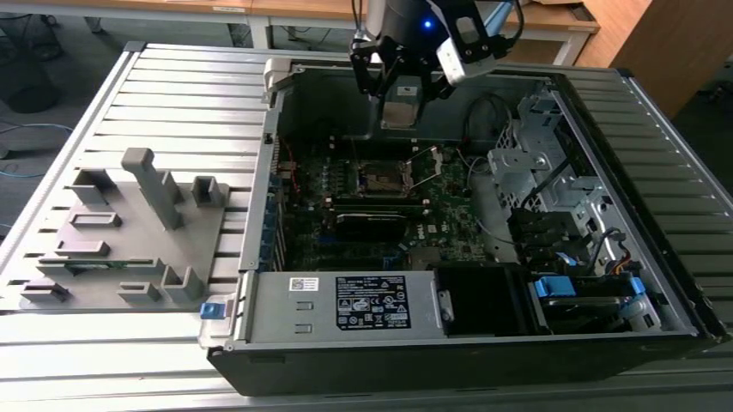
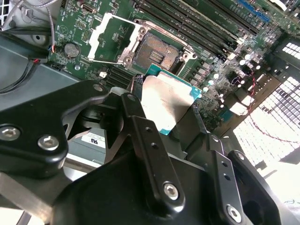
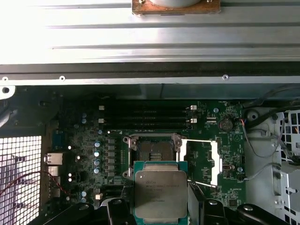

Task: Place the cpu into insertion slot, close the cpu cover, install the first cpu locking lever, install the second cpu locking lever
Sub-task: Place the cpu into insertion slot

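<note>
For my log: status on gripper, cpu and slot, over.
Gripper shut on cpu, airborne. Insertion slot empty, cpu cover open. Cpu over slot.

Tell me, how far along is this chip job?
Nothing is finished yet. The gripper holds the cpu above the insertion slot, which sits empty, and the cpu cover lies flipped open beside it. Seating the chip, closing the cover and both lever steps remain.
</note>
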Action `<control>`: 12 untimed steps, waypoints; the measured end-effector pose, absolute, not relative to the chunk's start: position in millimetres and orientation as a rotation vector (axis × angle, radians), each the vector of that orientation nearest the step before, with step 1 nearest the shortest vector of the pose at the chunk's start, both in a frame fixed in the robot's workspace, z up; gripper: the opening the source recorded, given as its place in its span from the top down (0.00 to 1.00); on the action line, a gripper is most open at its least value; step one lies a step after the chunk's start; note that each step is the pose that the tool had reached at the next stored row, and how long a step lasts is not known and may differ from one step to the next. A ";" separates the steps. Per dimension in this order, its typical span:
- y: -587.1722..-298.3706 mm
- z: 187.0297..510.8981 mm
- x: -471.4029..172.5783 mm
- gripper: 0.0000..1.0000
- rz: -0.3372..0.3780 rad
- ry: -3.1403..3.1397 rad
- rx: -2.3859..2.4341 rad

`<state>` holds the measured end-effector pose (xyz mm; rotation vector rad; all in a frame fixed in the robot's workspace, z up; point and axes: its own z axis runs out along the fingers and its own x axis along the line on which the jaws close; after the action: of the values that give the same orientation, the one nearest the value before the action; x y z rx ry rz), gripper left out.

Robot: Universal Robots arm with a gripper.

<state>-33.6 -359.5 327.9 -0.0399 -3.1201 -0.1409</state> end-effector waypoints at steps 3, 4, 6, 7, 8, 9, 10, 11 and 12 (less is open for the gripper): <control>-359.5 326.7 -33.6 0.46 -0.141 -3.120 -0.040; -359.5 326.7 -33.6 0.46 -0.140 -3.120 -0.040; -359.5 326.0 -33.6 0.46 -0.141 -3.120 -0.040; -359.5 326.0 -33.6 0.46 -0.141 -3.120 -0.040; -359.5 326.0 -33.6 0.46 -0.141 -3.120 -0.040; -359.5 325.9 -33.6 0.46 -0.141 -3.120 -0.040; -359.4 325.6 -33.6 0.46 -0.141 -3.120 -0.040; -359.4 325.2 -33.6 0.46 -0.141 -3.120 -0.040; -359.5 324.8 -33.6 0.46 -0.141 -3.120 -0.040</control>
<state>-33.6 -359.5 324.8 -0.0400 -3.1202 -0.1411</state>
